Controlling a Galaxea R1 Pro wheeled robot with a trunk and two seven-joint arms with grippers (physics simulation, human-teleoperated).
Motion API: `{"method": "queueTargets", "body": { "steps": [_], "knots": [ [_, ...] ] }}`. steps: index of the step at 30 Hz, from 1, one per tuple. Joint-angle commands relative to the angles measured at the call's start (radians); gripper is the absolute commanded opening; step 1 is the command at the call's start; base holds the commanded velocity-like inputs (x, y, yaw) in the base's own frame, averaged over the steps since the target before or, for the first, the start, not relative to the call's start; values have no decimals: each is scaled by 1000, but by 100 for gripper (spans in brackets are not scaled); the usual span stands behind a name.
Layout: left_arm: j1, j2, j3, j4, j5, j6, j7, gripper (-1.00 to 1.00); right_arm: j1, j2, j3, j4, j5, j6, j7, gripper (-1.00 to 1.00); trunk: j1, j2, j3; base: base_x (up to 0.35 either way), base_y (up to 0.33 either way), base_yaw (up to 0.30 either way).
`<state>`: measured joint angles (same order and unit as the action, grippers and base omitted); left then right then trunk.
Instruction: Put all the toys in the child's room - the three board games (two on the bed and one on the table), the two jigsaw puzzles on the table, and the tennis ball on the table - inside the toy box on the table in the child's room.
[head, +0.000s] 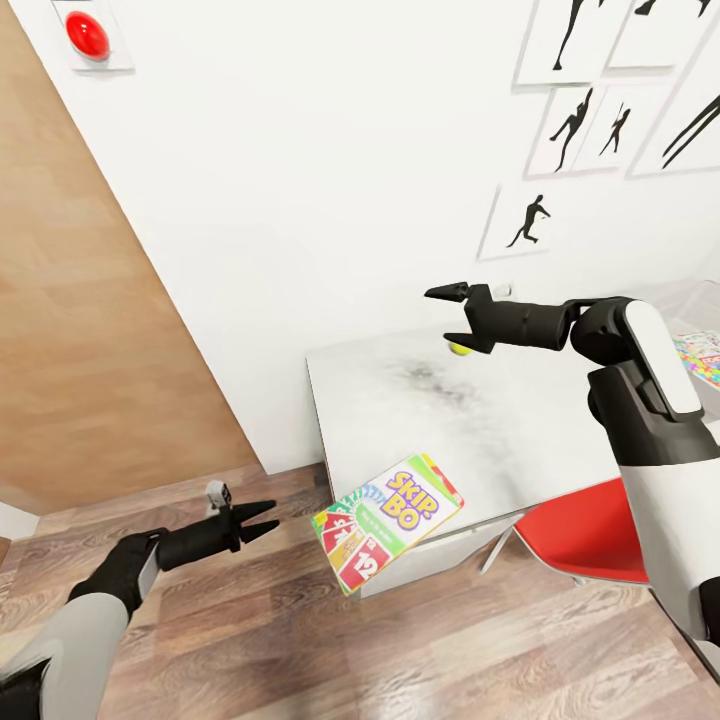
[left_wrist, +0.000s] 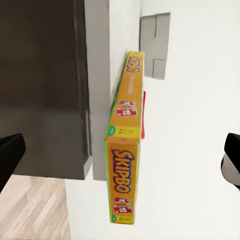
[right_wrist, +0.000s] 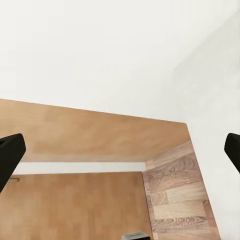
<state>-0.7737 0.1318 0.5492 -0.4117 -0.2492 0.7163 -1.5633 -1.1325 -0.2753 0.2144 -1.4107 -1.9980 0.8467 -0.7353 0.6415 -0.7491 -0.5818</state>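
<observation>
The SKIP-BO board game (head: 386, 519) lies flat on the table (head: 400, 400), at its front left corner, and overhangs the edge. My left gripper (head: 272, 517) hovers open over the floor just left of it. In the left wrist view the box (left_wrist: 122, 170) shows edge-on straight ahead, between the open fingers (left_wrist: 10, 155). The tennis ball (head: 460, 348) rests on the table further back. My right gripper (head: 441, 317) is open just above it, with nothing between its fingertips (right_wrist: 10, 152). A multicoloured flat item (head: 700, 358) shows at the right edge, partly hidden by my right arm.
A red chair (head: 580, 530) is tucked under the table's front right. A wooden panel (head: 90, 330) stands to the left and wood flooring (head: 400, 650) lies below. The white wall behind carries framed silhouettes (head: 600, 130) and a red button (head: 87, 35).
</observation>
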Motion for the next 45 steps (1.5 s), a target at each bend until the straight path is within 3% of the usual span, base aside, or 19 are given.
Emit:
{"method": "queueTargets", "body": {
  "steps": [1,45],
  "knots": [
    [-1,-2,6,0,-11,9,-7,100,-1,-1,1,-1,-10,-2,-10,100,0,-1,-1,0,0,0],
    [3,-28,3,1,-13,3,-7,100,-3,2,0,1,-11,-2,-10,100,0,-1,-1,-27,-24,0]
  ]
}}
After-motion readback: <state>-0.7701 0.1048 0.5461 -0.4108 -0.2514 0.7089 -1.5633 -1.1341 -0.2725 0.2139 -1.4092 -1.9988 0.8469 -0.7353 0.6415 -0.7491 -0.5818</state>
